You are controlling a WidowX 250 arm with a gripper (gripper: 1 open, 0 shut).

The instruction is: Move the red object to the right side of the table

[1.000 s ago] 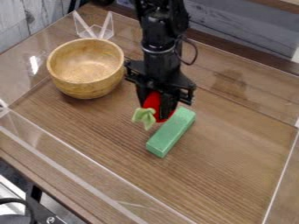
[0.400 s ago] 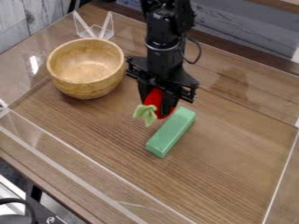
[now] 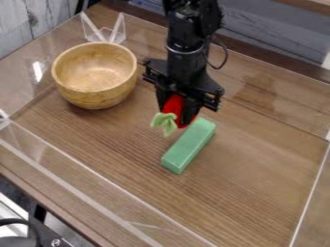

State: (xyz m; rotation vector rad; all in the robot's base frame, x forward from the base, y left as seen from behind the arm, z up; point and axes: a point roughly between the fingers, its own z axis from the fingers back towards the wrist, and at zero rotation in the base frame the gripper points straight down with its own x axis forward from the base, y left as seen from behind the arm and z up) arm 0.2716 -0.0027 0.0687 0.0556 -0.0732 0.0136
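Wooden bowl (image 3: 95,75) empty; red object (image 3: 169,112) in gripper (image 3: 176,118).

The red object (image 3: 172,108), green stem hanging down, sits raised above the table (image 3: 258,174); mid-table.

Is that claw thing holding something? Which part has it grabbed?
Yes: the gripper is shut on the red object, pinching its red body; the green leafy stem sticks out at the lower left.

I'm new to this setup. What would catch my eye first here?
The black claw at the table's middle, shut on the red object, whose pale green leaves hang below. Just beneath it lies a green block, and a wooden bowl sits to the left.
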